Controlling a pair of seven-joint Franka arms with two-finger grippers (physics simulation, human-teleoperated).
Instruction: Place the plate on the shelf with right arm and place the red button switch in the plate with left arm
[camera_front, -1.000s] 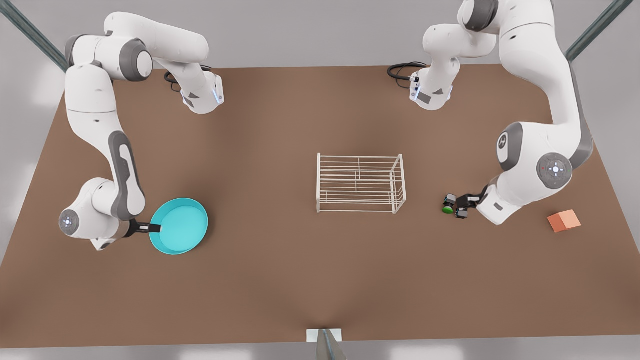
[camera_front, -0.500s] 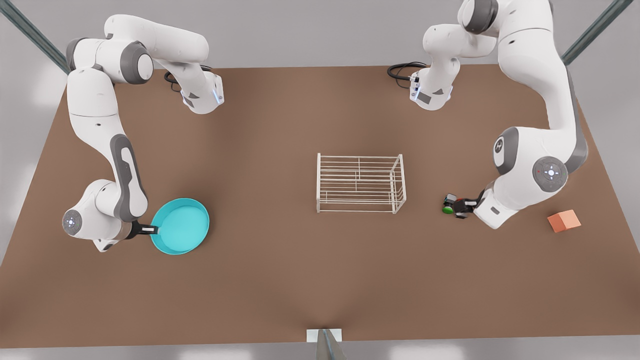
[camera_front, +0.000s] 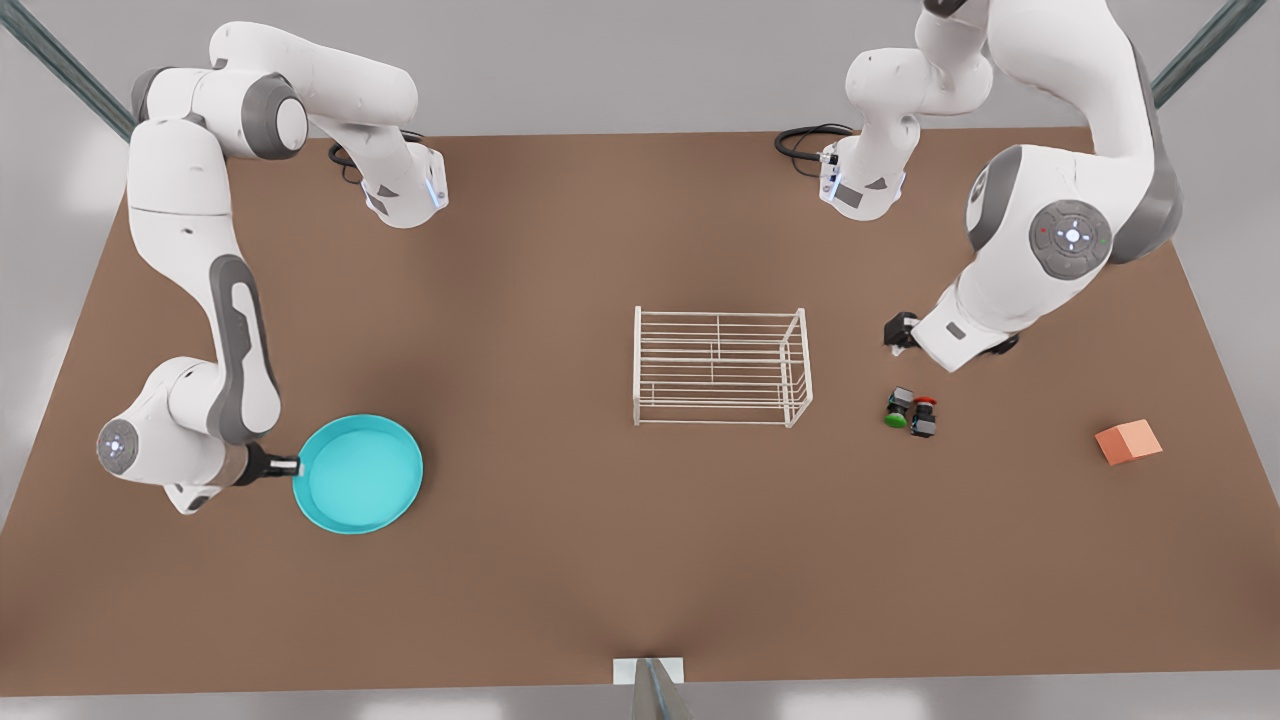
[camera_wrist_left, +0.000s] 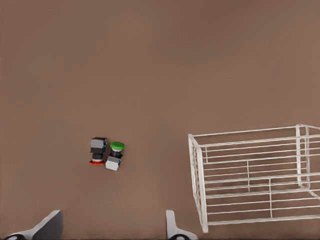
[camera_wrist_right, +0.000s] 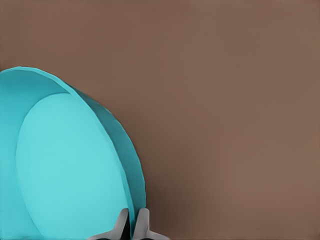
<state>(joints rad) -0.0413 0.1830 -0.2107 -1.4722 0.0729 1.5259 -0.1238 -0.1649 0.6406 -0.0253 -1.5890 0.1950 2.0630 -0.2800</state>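
So my plate (camera_front: 360, 475) is on the front view's left side of the worktop (camera_front: 560, 560), and the right end effector (camera_front: 290, 464) has its fingers (camera_wrist_right: 142, 222) pinched tight on the rim. The shelf (camera_front: 720, 366) sits mid-worktop, well apart from the plate. Red button switch (camera_front: 925, 404) lies on the worktop right of the shelf, touching the green-capped switch (camera_front: 896, 419). My left end effector (camera_front: 897, 333) hangs above them, fingers (camera_wrist_left: 172, 227) spread wide, holding nothing. Orange-pink block (camera_front: 1128, 441) sits farther right.
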